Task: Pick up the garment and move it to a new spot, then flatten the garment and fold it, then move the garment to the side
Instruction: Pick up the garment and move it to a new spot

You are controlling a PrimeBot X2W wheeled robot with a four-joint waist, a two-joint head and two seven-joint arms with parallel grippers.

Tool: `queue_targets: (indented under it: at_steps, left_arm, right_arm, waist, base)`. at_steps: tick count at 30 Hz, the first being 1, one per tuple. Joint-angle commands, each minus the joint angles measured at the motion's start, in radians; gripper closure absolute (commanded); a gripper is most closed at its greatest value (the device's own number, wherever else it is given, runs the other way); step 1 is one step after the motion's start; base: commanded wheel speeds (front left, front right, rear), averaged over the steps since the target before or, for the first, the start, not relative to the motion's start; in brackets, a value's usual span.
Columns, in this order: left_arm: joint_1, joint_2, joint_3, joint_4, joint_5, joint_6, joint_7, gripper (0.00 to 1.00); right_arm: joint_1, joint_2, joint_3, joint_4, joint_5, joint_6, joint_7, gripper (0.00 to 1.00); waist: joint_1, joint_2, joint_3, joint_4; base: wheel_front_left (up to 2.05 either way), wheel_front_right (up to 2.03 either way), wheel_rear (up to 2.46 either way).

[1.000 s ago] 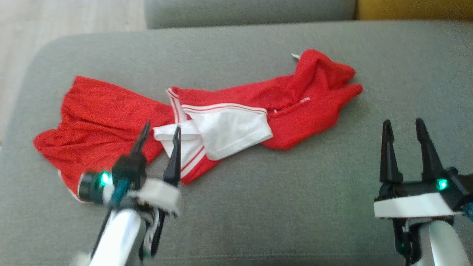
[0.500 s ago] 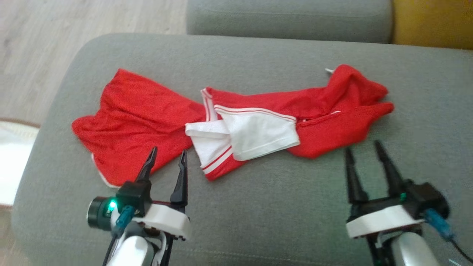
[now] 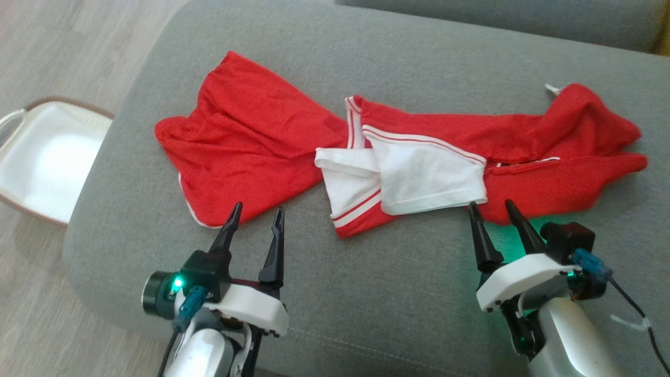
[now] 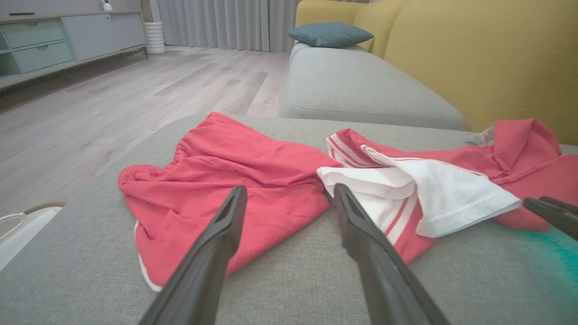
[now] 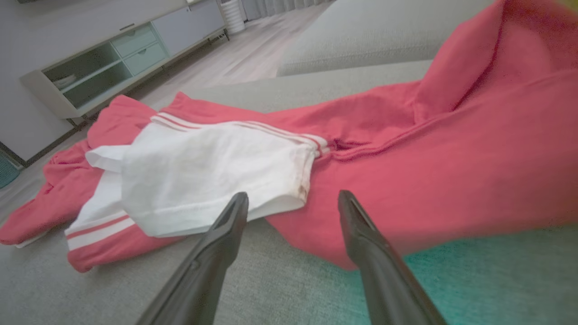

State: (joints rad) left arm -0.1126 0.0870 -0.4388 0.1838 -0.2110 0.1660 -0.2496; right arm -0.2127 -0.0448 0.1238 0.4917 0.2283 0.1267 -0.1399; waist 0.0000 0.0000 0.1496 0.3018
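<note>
dark-fingered left gripper (image 3: 259, 208) and right gripper (image 3: 491, 203) gape empty beside red garment (image 3: 251, 141)

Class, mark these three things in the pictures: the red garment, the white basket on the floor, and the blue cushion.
red garment (image 3: 246, 136), head view, its plain red part.
white basket (image 3: 52, 157), head view, its bare inside.
blue cushion (image 4: 329, 34), left wrist view, its top face.

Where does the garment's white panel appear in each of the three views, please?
Head view: the white panel sits at centre, slightly right.
Left wrist view: the white panel is right of centre, at mid-height.
Right wrist view: the white panel is left of centre, at mid-height.
Shared landmark: the striped hem at its lower left in each.
</note>
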Motion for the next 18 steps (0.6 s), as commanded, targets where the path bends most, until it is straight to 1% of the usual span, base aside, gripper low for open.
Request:
queue_targets:
  at_steps: [1, 6, 12, 13, 14, 18]
  left_arm:
    - [-0.05, -0.004, 0.032, -0.028, 0.011, -0.005, -0.012, 0.0]
    - [-0.054, -0.02, 0.019, -0.021, 0.019, -0.012, -0.012, 0.0]
    - [-0.062, -0.029, 0.012, -0.009, 0.023, -0.015, -0.012, 0.0]
    - [-0.063, -0.03, 0.012, -0.007, 0.024, -0.015, -0.012, 0.0]
    - [-0.065, -0.031, 0.013, -0.006, 0.025, -0.015, -0.012, 0.0]
    - [-0.065, -0.033, 0.019, 0.003, 0.028, -0.016, -0.012, 0.0]
  right_arm:
    - [-0.048, -0.005, 0.017, -0.002, 0.01, 0.004, 0.002, 0.0]
    - [-0.093, -0.005, 0.011, 0.072, 0.03, 0.004, -0.004, 0.0]
    - [-0.13, -0.005, 0.027, 0.125, 0.068, 0.004, -0.023, 0.0]
    - [-0.135, -0.005, 0.033, 0.13, 0.076, 0.004, -0.028, 0.53]
    - [-0.14, -0.005, 0.038, 0.134, 0.081, 0.004, -0.034, 1.0]
    - [-0.151, -0.005, 0.07, 0.14, 0.106, 0.004, -0.061, 1.0]
  waist:
    - [0.0, 0.0, 0.024, 0.025]
    - [0.0, 0.0, 0.047, 0.045]
    - [0.0, 0.0, 0.061, 0.055]
    - [0.0, 0.0, 0.063, 0.055]
    - [0.0, 0.0, 0.064, 0.055]
    - [0.0, 0.0, 0.056, 0.046]
  base:
    - [0.0, 0.0, 0.0]
    - [0.0, 0.0, 0.0]
    - [0.0, 0.0, 0.0]
    - [0.0, 0.0, 0.0]
    - [0.0, 0.0, 0.0]
    - [0.0, 0.0, 0.0]
